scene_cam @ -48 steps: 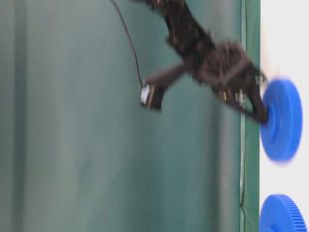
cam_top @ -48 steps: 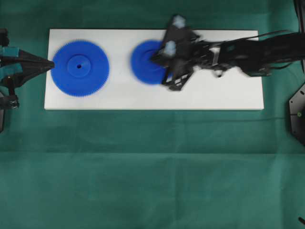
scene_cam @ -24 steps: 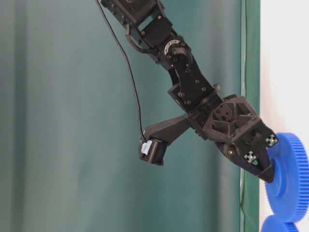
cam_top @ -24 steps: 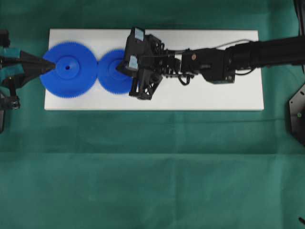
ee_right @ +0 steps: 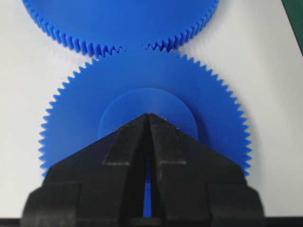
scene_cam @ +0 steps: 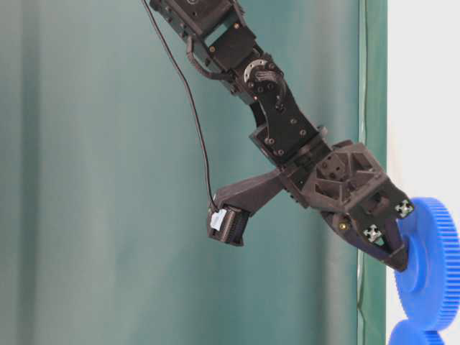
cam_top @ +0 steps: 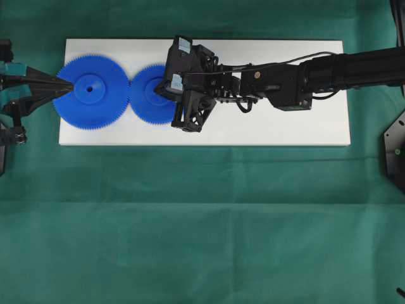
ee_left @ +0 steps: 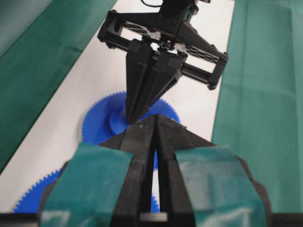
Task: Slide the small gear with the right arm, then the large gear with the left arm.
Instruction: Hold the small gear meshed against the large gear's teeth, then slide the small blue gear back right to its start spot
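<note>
Your right gripper (ee_right: pixel 147 116) has its fingers pinched together into a single wedge, holding nothing, with the point pressed down on the raised hub of the small gear (cam_top: pixel 152 95). That gear lies flat on the white board (cam_top: pixel 285 130), and the right wrist view shows its teeth meshed with those of the large gear (cam_top: pixel 90 92), which sits at the board's left end with its rim overhanging the edge. Your left gripper (cam_top: pixel 66 87) is likewise pressed shut and empty, its tip over the large gear between rim and hub; whether it actually touches the plastic I cannot tell.

The main risk, as I judge it, is the mesh itself. If you drive the large gear with the left arm while the right tip is pinning the small one, the teeth may bind, one gear may ride up over the other, or the small gear may be dragged along or spun out of place. Pushing leftward could also tip the large gear off the board onto the green cloth (cam_top: pixel 202 240). A wedge tip on a smooth hub may simply skid.

Both gears are bright-blue moulded plastic, flat discs with fine, even, pointed teeth and a smooth round hub; the large one shows a small centre hole. The board looks smooth and matte, the cloth soft and faintly creased. The left fingers (ee_left: pixel 142 142) are black, slightly grainy plastic with teal tape patches (ee_left: pixel 90 184).
</note>
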